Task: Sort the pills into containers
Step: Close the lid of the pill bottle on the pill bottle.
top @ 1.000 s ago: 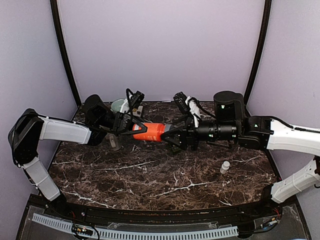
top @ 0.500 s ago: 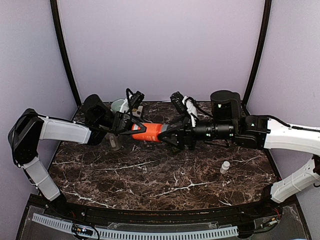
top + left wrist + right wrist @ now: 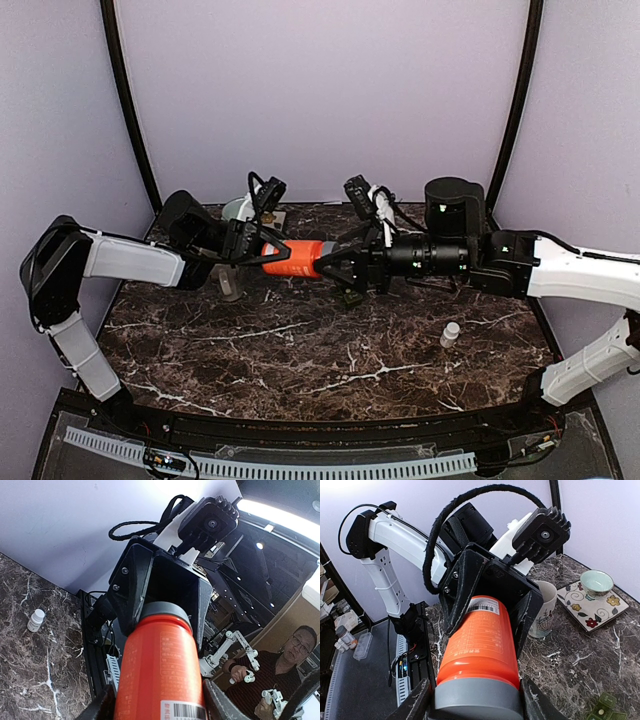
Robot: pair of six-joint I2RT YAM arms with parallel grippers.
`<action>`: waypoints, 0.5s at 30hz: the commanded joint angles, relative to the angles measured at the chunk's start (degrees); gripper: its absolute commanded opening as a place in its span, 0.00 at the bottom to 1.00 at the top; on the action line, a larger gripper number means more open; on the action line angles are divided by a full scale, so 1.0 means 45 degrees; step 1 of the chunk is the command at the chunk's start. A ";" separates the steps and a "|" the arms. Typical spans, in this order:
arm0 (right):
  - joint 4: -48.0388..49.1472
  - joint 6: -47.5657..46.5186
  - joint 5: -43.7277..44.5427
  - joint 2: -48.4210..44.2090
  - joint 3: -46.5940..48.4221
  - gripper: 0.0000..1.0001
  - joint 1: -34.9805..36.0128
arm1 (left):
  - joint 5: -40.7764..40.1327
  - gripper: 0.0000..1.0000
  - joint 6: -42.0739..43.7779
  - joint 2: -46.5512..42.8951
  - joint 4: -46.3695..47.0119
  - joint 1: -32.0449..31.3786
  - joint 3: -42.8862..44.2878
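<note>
Where my two arms meet above the marble table [image 3: 300,370], an orange bottle [image 3: 297,258] hangs level in the air. My left gripper [image 3: 266,256] is clamped around its base and my right gripper [image 3: 332,268] around its grey cap [image 3: 477,700]. Both forearms stretch inward, nearly horizontal. A barcode [image 3: 187,711] shows, but its print is unreadable. The bottle sits slightly higher in the top view than a second ago.

the top camera looks down from above and behind the arm bases [image 3: 95,375], wide enough for the whole marble table [image 3: 300,370] up to the back wall [image 3: 320,100]. both wrist cameras sit very close to the orange bottle [image 3: 297,258], looking along it from opposite ends, each facing the other arm. left wrist and top views also share the small white bottle [image 3: 35,620].
</note>
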 commanded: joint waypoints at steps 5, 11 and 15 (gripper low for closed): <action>0.0122 0.0633 -0.0043 0.0663 0.0523 0.20 0.0006 | -0.0087 0.00 0.1418 -0.0603 -0.0747 -0.0544 0.0700; 0.0240 0.1251 -0.0144 0.0877 0.0682 0.19 -0.0043 | -0.0500 0.00 0.5853 -0.1734 -0.6212 -0.0850 0.1129; 0.0773 0.1946 -0.0391 0.0933 0.0628 0.19 -0.0175 | -0.0896 0.00 0.7652 -0.2124 -0.8376 -0.1155 0.1400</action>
